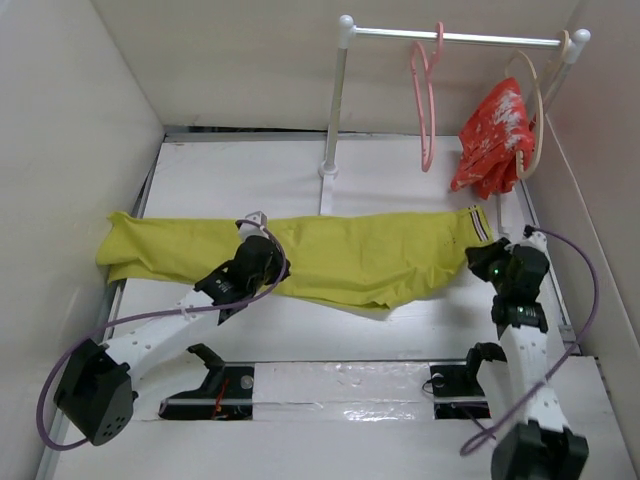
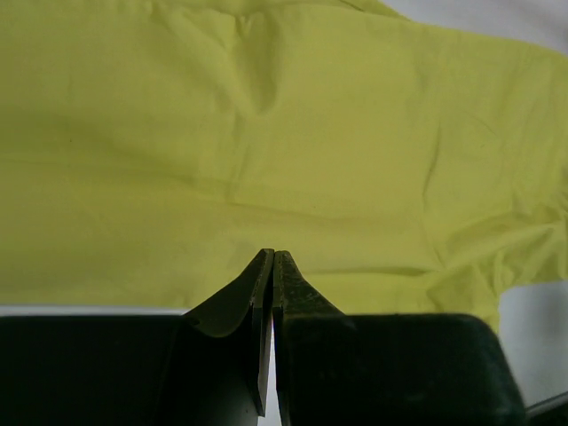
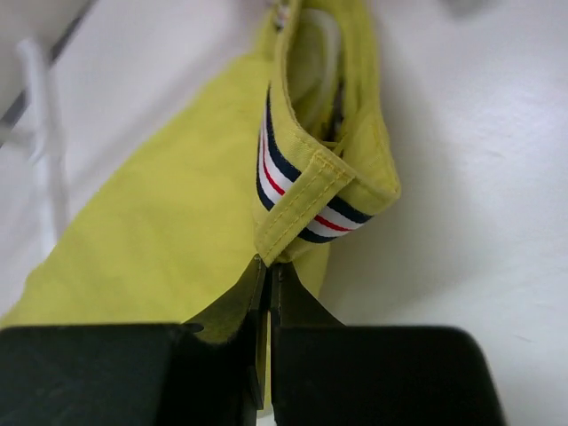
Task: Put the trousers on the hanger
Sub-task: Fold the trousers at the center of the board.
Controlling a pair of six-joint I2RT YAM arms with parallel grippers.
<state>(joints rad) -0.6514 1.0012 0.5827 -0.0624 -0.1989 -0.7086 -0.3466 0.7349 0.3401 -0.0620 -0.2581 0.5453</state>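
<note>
Right now we are keeping both hands low over the bench (image 1: 250, 165), where the mustard-yellow trousers (image 1: 340, 255) are lying flat and stretched crosswise. Our left hand (image 2: 271, 256) is pressing its fingers together, with the tips resting over the near edge of a trouser leg. The yellow cloth is spreading out ahead of this hand and to both sides of it. Whether any fold is caught between those fingers we cannot tell.

Our right hand (image 3: 268, 266) is also pressing its fingers together, and it is pinching the trousers at the near corner of the striped waistband (image 3: 293, 191). The band is rising on edge just ahead of the fingertips, showing its dark, white and red stripes. The rest of the cloth is trailing away to this hand's left.

Beyond and above the right hand, slightly to its left, the pink hanger (image 1: 427, 100) is hanging bare by its hook from a white rail (image 1: 455, 38). Further along that rail, straight beyond the right hand, a red garment (image 1: 492, 140) is hanging on a beige hanger (image 1: 537, 100).
</note>
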